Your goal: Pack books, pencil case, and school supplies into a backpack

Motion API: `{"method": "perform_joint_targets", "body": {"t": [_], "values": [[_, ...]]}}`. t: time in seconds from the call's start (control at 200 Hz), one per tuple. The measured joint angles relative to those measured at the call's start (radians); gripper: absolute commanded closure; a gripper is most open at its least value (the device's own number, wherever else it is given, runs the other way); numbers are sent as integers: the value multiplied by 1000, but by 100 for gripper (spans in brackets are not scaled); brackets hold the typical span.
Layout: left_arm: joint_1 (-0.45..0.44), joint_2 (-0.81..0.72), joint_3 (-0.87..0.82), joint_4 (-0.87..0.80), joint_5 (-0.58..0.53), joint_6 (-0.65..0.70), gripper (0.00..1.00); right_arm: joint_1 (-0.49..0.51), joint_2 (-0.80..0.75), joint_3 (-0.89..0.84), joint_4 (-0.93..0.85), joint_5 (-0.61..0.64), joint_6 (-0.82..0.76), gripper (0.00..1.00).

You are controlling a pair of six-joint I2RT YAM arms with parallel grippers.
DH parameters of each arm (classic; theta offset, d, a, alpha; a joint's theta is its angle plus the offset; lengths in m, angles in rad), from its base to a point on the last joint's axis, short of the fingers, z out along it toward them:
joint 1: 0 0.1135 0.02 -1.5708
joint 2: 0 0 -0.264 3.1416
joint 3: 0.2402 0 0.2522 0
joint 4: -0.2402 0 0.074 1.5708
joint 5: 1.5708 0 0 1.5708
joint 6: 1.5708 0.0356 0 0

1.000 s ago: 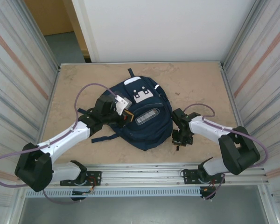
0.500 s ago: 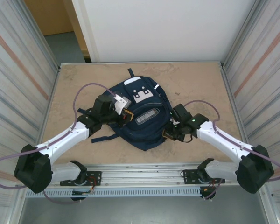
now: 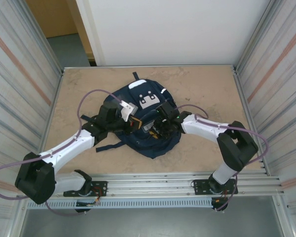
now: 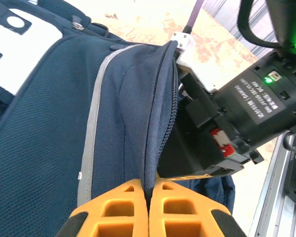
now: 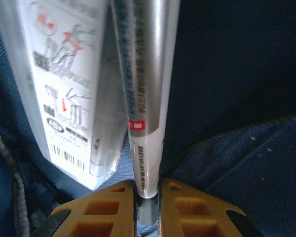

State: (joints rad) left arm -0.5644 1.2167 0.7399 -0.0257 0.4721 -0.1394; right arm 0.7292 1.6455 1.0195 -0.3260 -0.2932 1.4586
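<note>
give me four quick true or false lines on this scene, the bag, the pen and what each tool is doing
1. The left tool is shut on the backpack at its zipper edge. True.
2. The right tool is empty. False: it grips a pen.
3. A white packet lies right beside the pen. True.
4. The backpack hangs over the edge of the table. False: it lies wholly on the table, near the middle.

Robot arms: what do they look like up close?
The left arm and right arm have white shells between chunky black joints, each trailed by a looping purple cable. The left gripper and right gripper have orange fingers with rectangular cut-outs. A green light glows on the right arm.
</note>
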Motion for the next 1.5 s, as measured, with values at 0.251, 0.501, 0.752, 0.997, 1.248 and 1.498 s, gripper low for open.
{"method": "perform_joint_targets", "body": {"t": [0.251, 0.501, 0.752, 0.997, 1.248, 1.498], "values": [[4, -38, -14, -5, -11, 1, 100, -5, 50, 46, 68, 5, 61, 73], [4, -38, -23, 1, -12, 4, 100, -18, 82, 69, 161, -1, 82, 72], [4, -38, -23, 5, -12, 3, 100, -37, 55, 41, 199, -43, 43, 65], [4, -38, -23, 8, -11, 0, 100, -90, -26, 5, 120, -105, -154, 70], [4, -38, -23, 8, -11, -16, 100, -171, -22, -42, 171, -146, -291, 72], [5, -38, -19, -5, -8, -16, 100, -172, 68, 43, 253, -146, -399, 74]]}}
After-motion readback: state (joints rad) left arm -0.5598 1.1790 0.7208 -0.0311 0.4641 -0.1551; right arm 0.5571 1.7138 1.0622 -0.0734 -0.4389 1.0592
